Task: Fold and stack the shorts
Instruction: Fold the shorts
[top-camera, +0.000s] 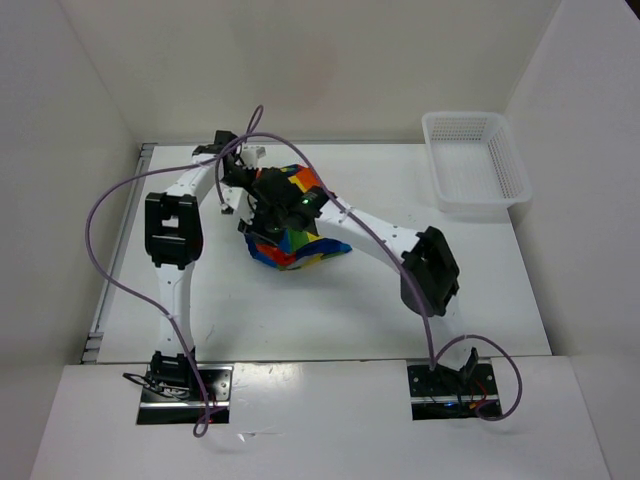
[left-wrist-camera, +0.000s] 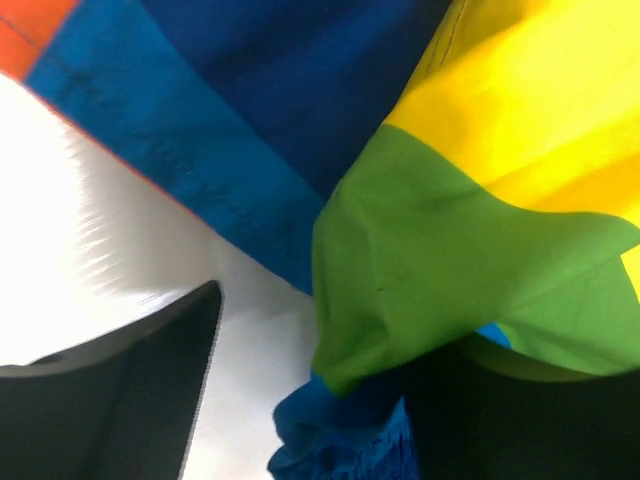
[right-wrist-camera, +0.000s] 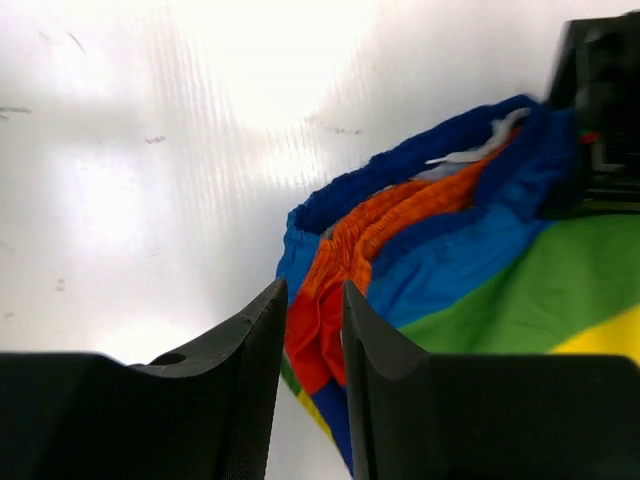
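Observation:
The rainbow-striped shorts (top-camera: 300, 245) lie bunched on the white table, left of the middle. Both grippers are at the bunch. In the right wrist view my right gripper (right-wrist-camera: 313, 300) has its jaws nearly together, above a red-orange fold of the shorts (right-wrist-camera: 470, 270) by the waistband. In the top view the right gripper (top-camera: 264, 224) is at the bunch's left edge. My left gripper (top-camera: 244, 183) is just behind it. In the left wrist view the left gripper (left-wrist-camera: 310, 400) has its jaws wide apart. Green and blue cloth of the shorts (left-wrist-camera: 450, 230) drapes over its right finger, and bare table shows beside its left finger (left-wrist-camera: 150, 390).
A white plastic mesh basket (top-camera: 475, 160) stands at the table's back right corner. White walls close in the back, left and right. Purple cables loop from both arms over the left and near parts of the table.

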